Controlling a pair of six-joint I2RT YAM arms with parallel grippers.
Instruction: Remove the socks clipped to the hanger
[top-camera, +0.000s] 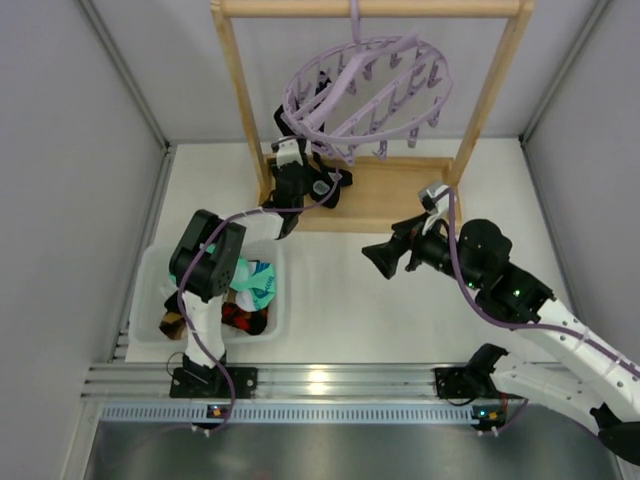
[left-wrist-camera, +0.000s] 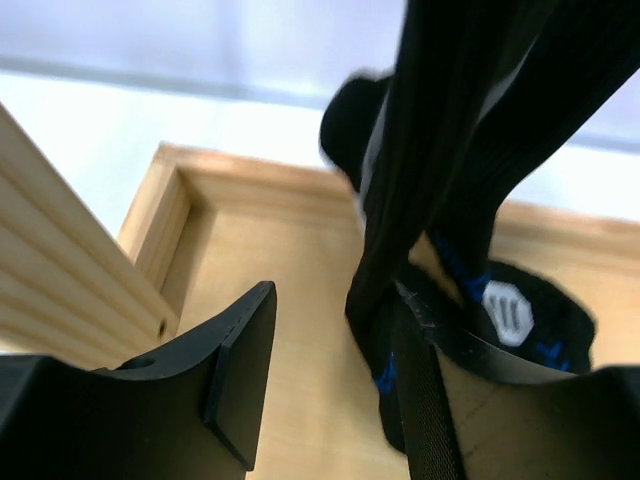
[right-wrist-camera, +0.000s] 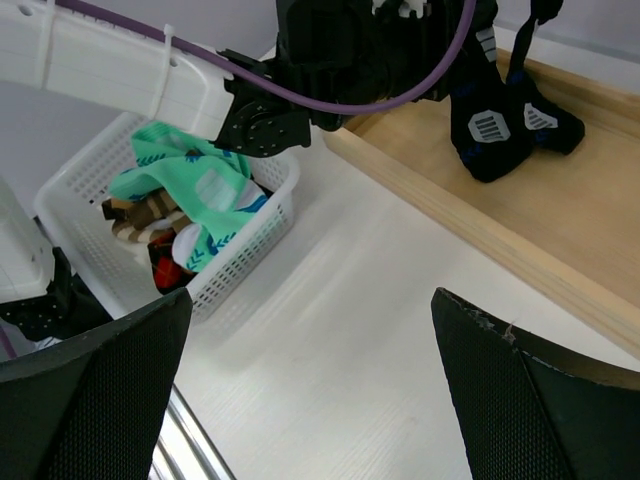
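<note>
A white basket (top-camera: 145, 285) sits at the left of the table (top-camera: 340, 300) beside the left arm's base. It holds a mint-green sock (right-wrist-camera: 195, 185) and other socks, so it looks like the drop-off spot.

The left gripper (left-wrist-camera: 335, 305) is raised to the left side of the lilac hanger (top-camera: 296, 88). Its fingers are apart, and a hanging black sock (left-wrist-camera: 440, 130) lies close against one of them, unclamped. That sock dangles from the hanger, its toe resting on the base of the wooden rack (top-camera: 492, 100). The fingers are probably lined up to close on it and pull it from its clip.

The right gripper (right-wrist-camera: 312, 295) hovers over the table to the right. Its fingers are spread wide and hold nothing, likely keeping clear.
</note>
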